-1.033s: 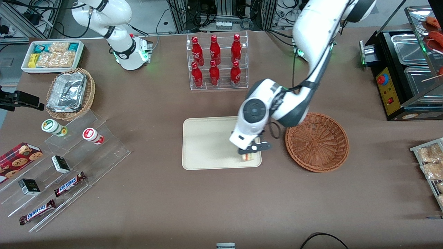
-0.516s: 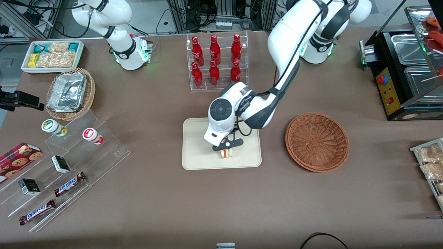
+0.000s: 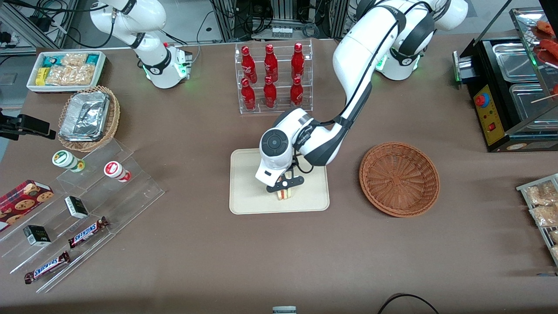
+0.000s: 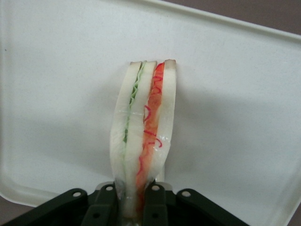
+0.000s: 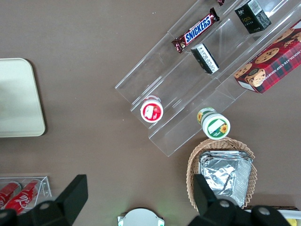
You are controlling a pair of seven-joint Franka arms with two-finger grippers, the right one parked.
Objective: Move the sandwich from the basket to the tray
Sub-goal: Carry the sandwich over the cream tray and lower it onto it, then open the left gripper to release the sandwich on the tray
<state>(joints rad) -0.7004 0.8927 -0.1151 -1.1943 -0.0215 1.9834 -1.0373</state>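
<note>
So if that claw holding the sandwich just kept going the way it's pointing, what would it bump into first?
Probably the tray. The gripper points down at it, its jaws shut on the sandwich, so the sandwich's lower edge would likely meet the tray surface first. How much gap remains is unclear.

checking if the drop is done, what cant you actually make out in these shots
- Whether the sandwich touches the tray: in the front view the gripper and wrist cover it from above; the left wrist view cannot settle it.
- The sandwich's gripped end: in the left wrist view the gripper hides it.
- The basket: out of the left wrist view; the front view shows nothing in it.
</note>
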